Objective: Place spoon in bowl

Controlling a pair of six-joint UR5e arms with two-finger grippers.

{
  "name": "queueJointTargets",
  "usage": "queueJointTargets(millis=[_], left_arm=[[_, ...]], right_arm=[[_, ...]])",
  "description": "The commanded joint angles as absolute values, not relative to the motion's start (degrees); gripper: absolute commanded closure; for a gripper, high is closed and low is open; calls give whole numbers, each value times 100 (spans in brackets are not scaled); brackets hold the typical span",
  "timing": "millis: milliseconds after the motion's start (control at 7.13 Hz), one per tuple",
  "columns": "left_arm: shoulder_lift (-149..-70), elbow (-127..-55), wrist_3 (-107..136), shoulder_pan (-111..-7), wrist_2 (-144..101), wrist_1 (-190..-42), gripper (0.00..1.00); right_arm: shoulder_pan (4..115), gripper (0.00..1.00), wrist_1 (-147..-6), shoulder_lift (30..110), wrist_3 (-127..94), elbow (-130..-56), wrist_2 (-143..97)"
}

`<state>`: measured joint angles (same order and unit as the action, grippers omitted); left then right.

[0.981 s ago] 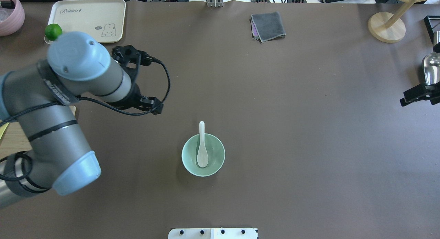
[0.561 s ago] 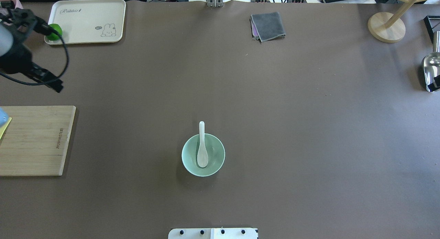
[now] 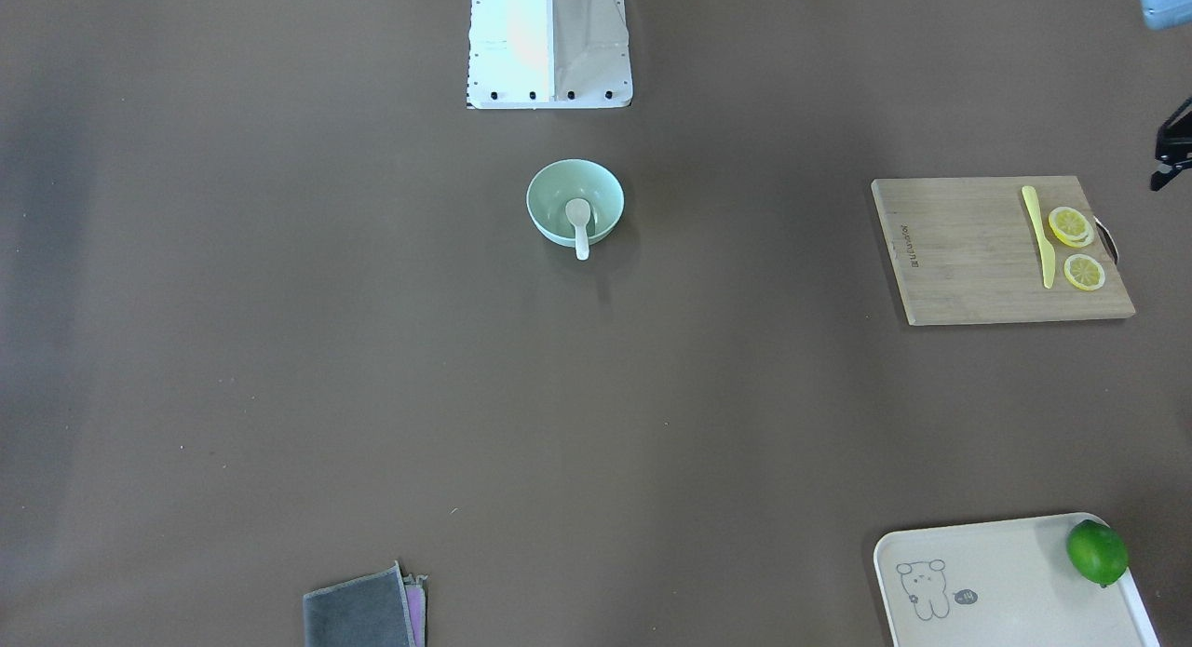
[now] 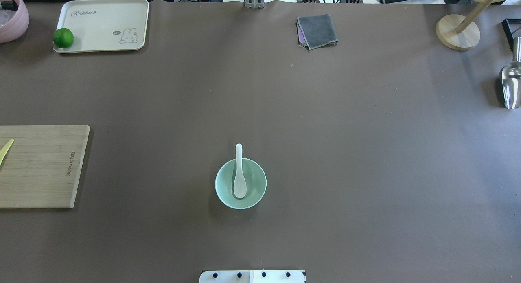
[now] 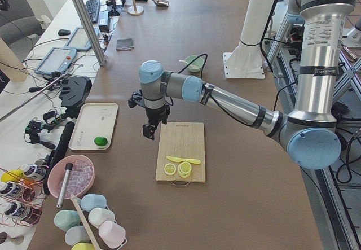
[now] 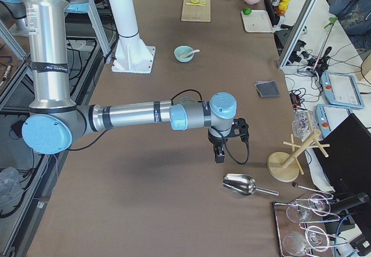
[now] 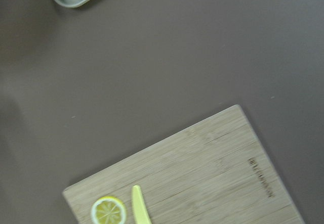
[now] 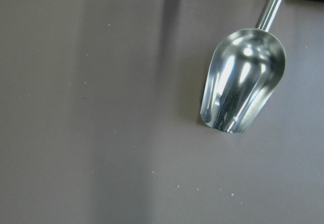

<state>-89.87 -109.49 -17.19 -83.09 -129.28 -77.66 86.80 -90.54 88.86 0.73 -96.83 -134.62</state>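
Finding the white soup spoon lying in the mint-green bowl, oval end down in its hollow, handle leaning over the far rim; judging the placing done. Hanging clear of the bowl, likely to leave it undisturbed: left pincer far to its left by the cutting board, right pincer far to its right near the steel scoop. Showing both only in side views, not overhead; both are open.
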Motion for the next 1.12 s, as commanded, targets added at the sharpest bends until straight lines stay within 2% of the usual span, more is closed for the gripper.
queueJointTargets(millis=[0, 280, 981], left_arm=[[-8570, -10706, -2030, -8797, -12999, -7787, 2], [-8341, -10355, -2021, -8867, -13287, -7952, 2], [-8447, -10345, -2021, -8903, -13281, -8007, 2]], right_arm=[[8912, 0, -9273, 8885, 413, -9712, -13474], [8921, 0, -9272, 8912, 413, -9712, -13474], [8982, 0, -9272, 8991, 413, -9738, -13605]])
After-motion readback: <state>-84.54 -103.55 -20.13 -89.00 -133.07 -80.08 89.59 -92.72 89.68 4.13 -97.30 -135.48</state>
